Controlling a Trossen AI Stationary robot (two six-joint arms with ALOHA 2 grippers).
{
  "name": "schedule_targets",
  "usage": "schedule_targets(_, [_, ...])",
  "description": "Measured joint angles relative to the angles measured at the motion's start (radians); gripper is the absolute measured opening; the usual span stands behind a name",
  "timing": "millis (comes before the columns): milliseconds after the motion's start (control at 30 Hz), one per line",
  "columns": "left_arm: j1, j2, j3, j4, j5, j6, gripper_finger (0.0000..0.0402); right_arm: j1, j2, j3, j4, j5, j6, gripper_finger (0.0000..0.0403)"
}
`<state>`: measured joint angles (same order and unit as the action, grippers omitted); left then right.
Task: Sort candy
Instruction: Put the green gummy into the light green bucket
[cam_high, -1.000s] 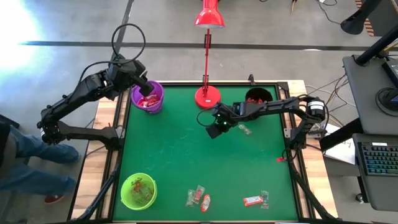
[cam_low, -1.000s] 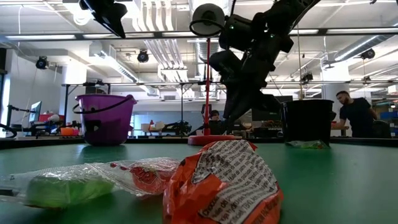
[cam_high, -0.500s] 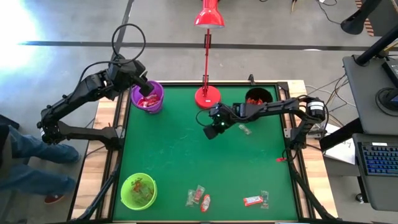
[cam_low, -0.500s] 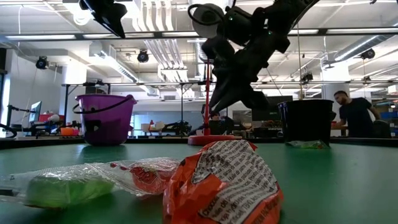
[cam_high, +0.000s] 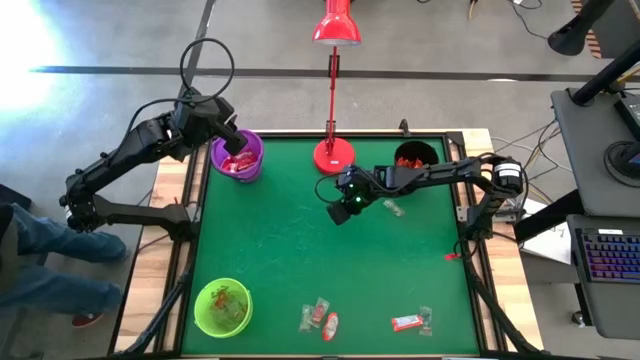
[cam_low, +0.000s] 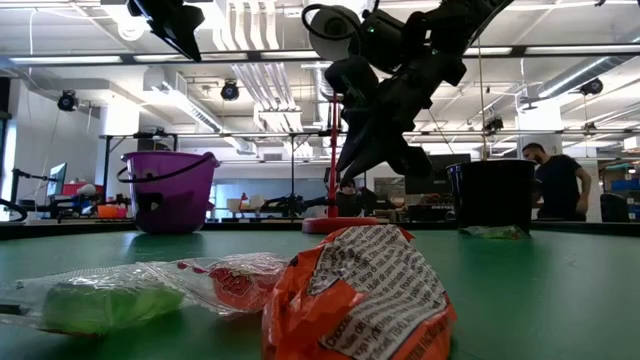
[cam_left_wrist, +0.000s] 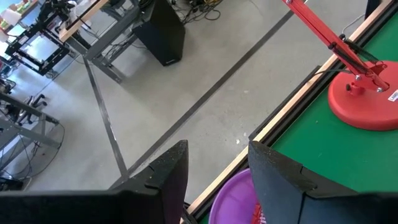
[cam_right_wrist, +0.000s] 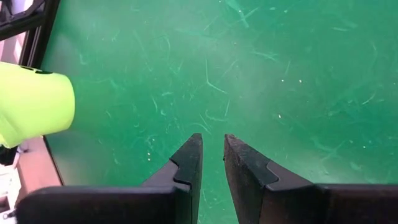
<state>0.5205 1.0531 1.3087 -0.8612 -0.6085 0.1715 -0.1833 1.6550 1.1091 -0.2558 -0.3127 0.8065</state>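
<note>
Fingers: right gripper (cam_right_wrist: 212, 163) nearly closed with a narrow gap, holding nothing, mid-frame in the high view over bare green table (cam_high: 280, 240); left gripper (cam_left_wrist: 214, 171) parted and empty above the purple bucket (cam_high: 238, 157), upper left.
Candy: loose candy (cam_high: 320, 318) along the lower edge, one clear piece (cam_high: 393, 208) beside the right gripper.
Risk: narrow gap may push a wrapper aside; slick wrappers may slip.

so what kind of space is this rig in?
Looks like an open lab or workshop: exposed ceiling ducts, workbenches with gear behind the green table, a computer desk with keyboard alongside, and a person in the background.
</note>
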Motion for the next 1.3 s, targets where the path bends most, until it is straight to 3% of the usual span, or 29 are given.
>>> schedule_targets(267, [0.0, 0.0, 0.0, 0.0, 0.066, -0.008, 0.015, 0.006, 0.0, 0.0, 0.0, 0.021, 0.006, 0.0059])
schedule_targets(500, [0.0, -0.001, 0.0, 0.001, 0.086, -0.008, 0.015, 0.018, 0.0, -0.001, -0.001, 0.165, -0.013, 0.0059])
schedule_targets(900, [0.0, -0.002, 0.002, 0.002, 0.086, -0.008, 0.015, 0.019, 0.0, -0.009, -0.003, 0.157, 0.02, 0.0066])
schedule_targets(1033, [0.0, -0.002, 0.002, 0.002, 0.086, -0.008, 0.015, 0.023, 0.0, -0.017, -0.002, 0.157, 0.049, 0.0105])
schedule_targets(1300, [0.0, -0.002, 0.003, 0.002, 0.086, 0.003, 0.015, 0.031, 0.0, -0.028, -0.002, 0.157, 0.084, 0.0233])
